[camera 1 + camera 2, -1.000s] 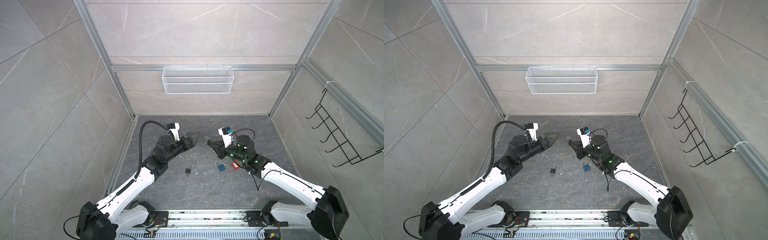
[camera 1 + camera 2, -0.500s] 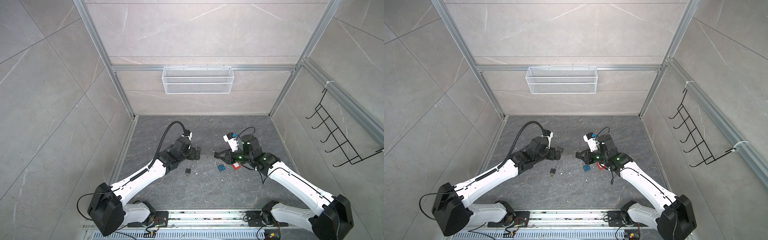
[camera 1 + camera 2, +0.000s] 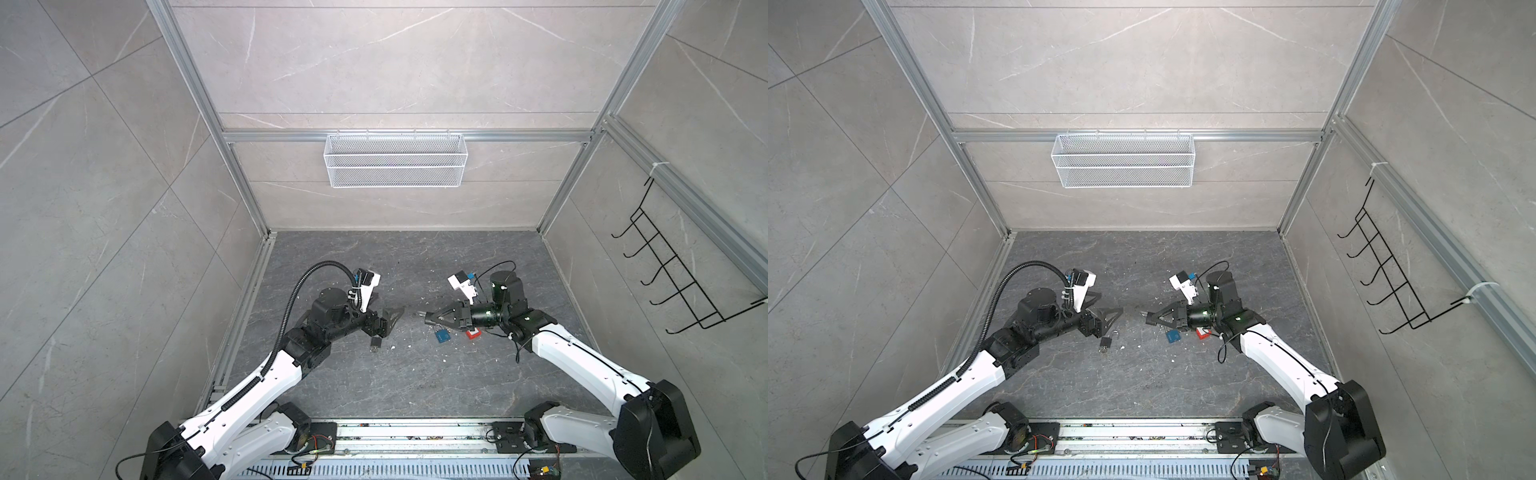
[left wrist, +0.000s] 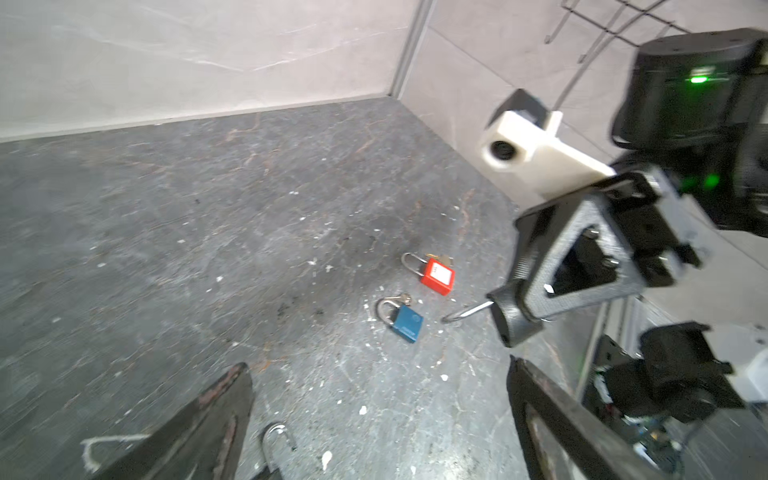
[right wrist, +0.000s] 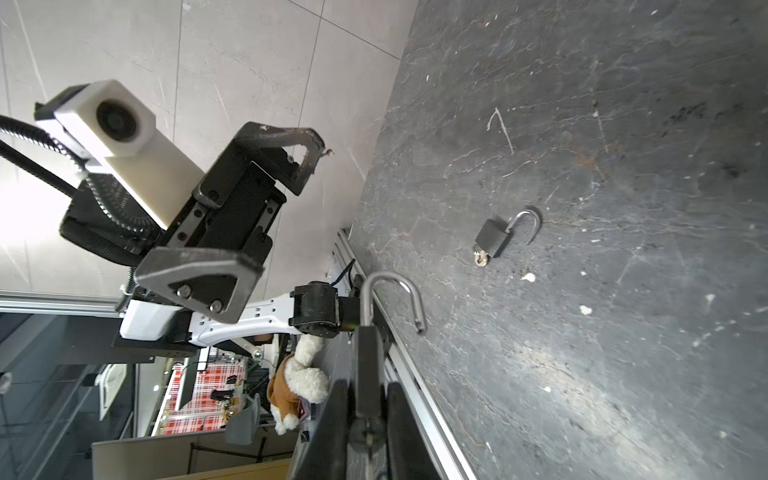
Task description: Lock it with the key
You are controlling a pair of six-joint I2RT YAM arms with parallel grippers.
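Gray tiled walls enclose a dark marbled counter (image 3: 415,382). Above it, the right claw (image 3: 428,319) is clamped shut on a dark padlock (image 5: 368,365) whose shackle is swung open. The left claw (image 3: 390,305) faces it, spread wide and empty. A second padlock (image 3: 375,344), shackle open and with a key (image 5: 480,258) in its base, lies near the left claw. A blue padlock (image 3: 441,336) and a red padlock (image 3: 473,333) lie near the right claw.
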